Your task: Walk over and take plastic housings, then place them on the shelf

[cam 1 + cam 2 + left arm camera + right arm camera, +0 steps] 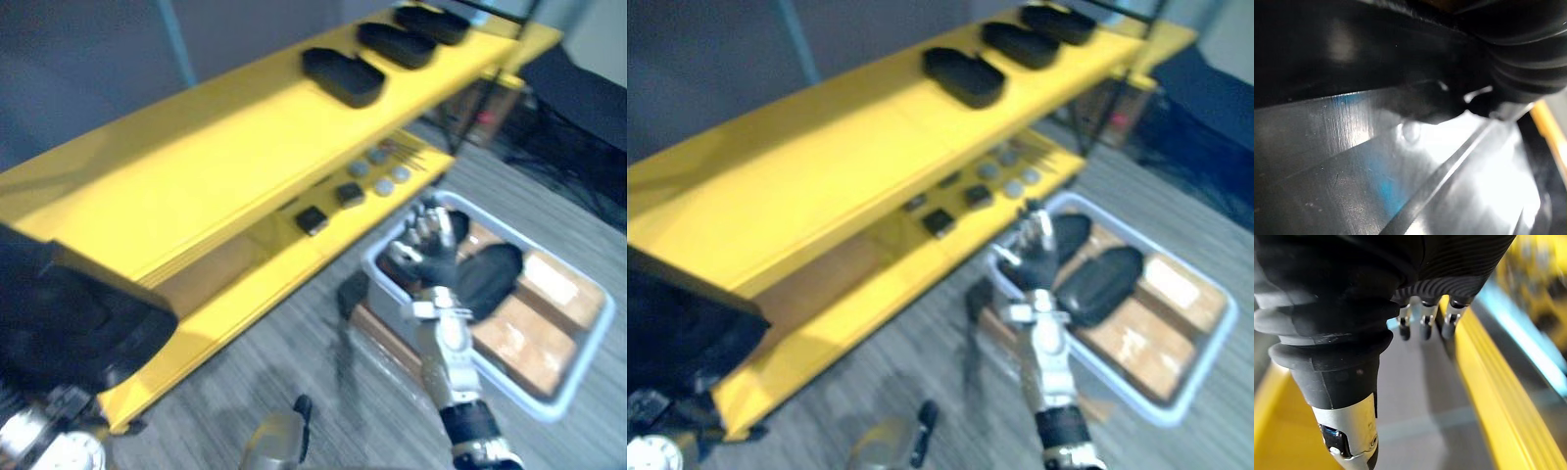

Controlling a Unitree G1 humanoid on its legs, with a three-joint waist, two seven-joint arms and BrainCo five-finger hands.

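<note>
Three plastic housings (343,76) lay far along the shelf (196,157). More housings (490,276) sat in the tray (578,352) at right by the released right hand (436,257). The left hand (1528,58) held another housing.

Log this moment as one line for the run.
right hand open above tray | tray holds black housings | top shelf: three housings | left hand holding another housing

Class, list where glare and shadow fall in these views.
Left wrist view: white glare spreads over a glossy dark surface. Left eye view: the top of the yellow shelf has a shadow across its back left, and its lower board lies partly in shadow beneath.
</note>
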